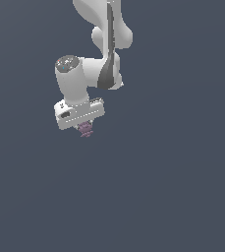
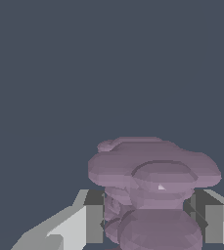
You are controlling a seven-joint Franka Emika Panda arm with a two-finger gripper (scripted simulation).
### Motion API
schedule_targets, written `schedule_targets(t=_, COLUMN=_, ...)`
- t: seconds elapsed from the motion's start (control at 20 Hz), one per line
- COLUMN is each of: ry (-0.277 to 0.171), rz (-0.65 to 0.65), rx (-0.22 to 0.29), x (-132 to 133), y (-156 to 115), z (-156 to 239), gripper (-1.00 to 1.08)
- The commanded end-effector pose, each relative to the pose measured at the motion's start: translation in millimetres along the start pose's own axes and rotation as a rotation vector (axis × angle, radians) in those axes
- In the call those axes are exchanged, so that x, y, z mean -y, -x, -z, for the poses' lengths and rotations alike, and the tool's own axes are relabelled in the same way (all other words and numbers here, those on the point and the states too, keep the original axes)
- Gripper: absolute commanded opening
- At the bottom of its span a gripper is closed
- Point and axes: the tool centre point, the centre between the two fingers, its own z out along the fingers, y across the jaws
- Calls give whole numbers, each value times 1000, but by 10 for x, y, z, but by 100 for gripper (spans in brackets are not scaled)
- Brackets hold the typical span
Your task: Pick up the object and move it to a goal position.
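White fingers (image 2: 91, 222) clamp the small mauve ridged screw-like object (image 2: 152, 188); carry it steadily, keeping the grip firm toward the goal.

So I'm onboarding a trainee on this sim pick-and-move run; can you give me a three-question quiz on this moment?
1. True or false: the purple ridged object sits between the fingers of the gripper.
2. Multiple choice: in the exterior view, the object shows A) below the white gripper body, B) far off at the exterior view's right, C) nowhere.
3. Fill in: the arm enters the exterior view from the ___ edge.

Key: 1 true; 2 A; 3 top.
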Motion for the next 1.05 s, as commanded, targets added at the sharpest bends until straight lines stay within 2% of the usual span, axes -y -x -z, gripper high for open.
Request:
schedule_targets(t=0.0, ry=0, rz=0, rx=-1, x=-36, y=172, z=208, gripper=-100)
schedule_targets(t=0.5, ry=-1, rz=0, rx=-2, x=-172, y=705, z=877, gripper=-100)
schedule_targets(t=1.0, ry=0, rz=0, rx=-1, x=-240, y=892, z=1130, gripper=-100)
